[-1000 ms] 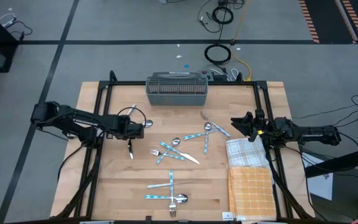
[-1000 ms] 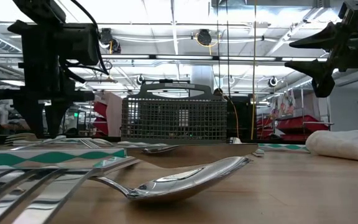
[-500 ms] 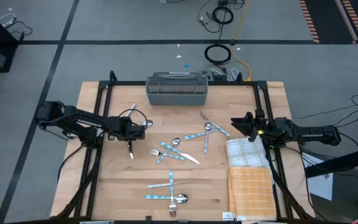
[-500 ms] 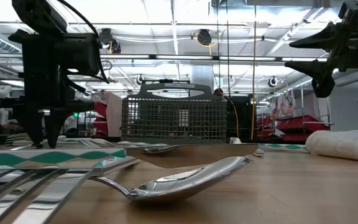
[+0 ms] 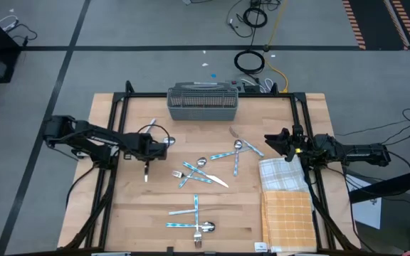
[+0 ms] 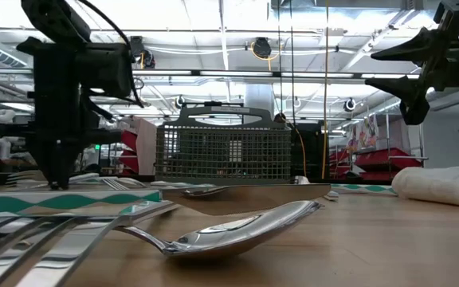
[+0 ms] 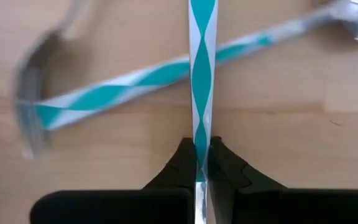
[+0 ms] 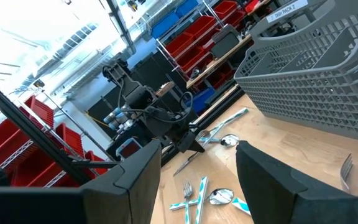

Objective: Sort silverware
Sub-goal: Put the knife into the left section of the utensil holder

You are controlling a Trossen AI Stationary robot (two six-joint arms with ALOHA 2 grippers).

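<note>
Silverware with teal-and-white handles lies scattered on the wooden table: a group in the middle, some right of it, and more near the front edge. My left gripper stands over the table's left part, pointing down, and is shut on one striped piece. That piece lies across a second striped piece. My right gripper hangs open above the table's right side, holding nothing. The grey mesh basket stands at the far edge. My left gripper pinches the striped handle between its two fingers, one on each long edge. The fingers come from above, pointing down at the table. The handle runs straight out from the fingertips and crosses over the other piece; whether it is off the wood I cannot tell.
A white plaid cloth and an orange plaid cloth lie at the right front. A spoon lies close before the low camera. A black frame rail runs along the table's sides. Cables lie on the floor beyond the basket.
My left gripper has gone down toward the table, then shut its fingers on the striped handle. My right gripper has kept still.
</note>
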